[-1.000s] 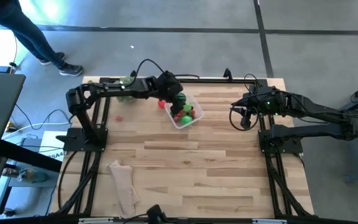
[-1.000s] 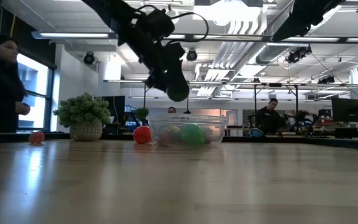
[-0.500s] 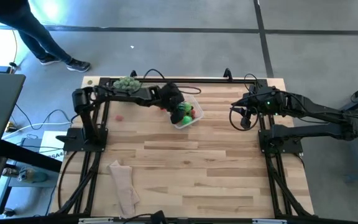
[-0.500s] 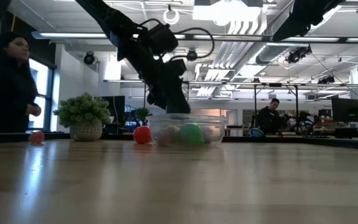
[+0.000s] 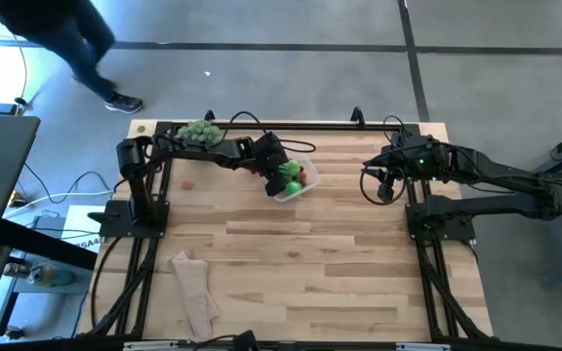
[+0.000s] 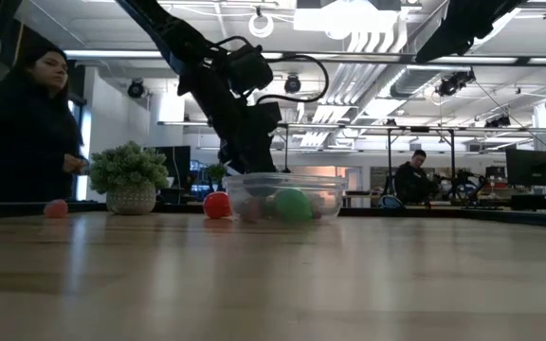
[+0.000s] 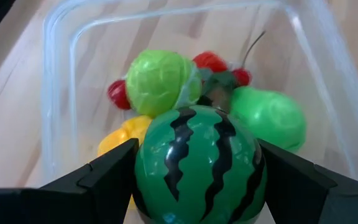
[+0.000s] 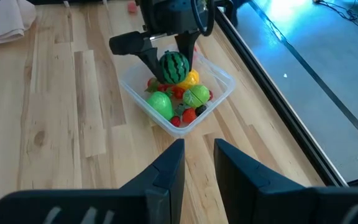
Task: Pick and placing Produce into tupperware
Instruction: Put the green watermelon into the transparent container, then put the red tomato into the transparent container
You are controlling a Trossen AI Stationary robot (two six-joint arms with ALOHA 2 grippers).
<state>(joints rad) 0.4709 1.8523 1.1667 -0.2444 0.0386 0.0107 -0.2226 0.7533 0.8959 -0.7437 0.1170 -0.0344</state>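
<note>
I have the watermelon ball (image 7: 197, 165) held between the two fingers of the left gripper (image 8: 166, 51), which are spread wide around it because the ball is the largest of the Produce. It hangs just above the open tupperware (image 5: 305, 185), over the pieces already inside: a light green ball (image 7: 160, 82), a yellow piece (image 7: 120, 138), a bright green fruit (image 7: 269, 117) and small red ones. I judge I hold it low so it will not bounce out when I release it. One red fruit (image 6: 217, 205) lies on the table just beside the container, another (image 5: 187, 182) farther away. The right gripper (image 8: 194, 152) waits well apart, fingers narrow and empty. I can read no label or writing on the Produce or the tupperware.
</note>
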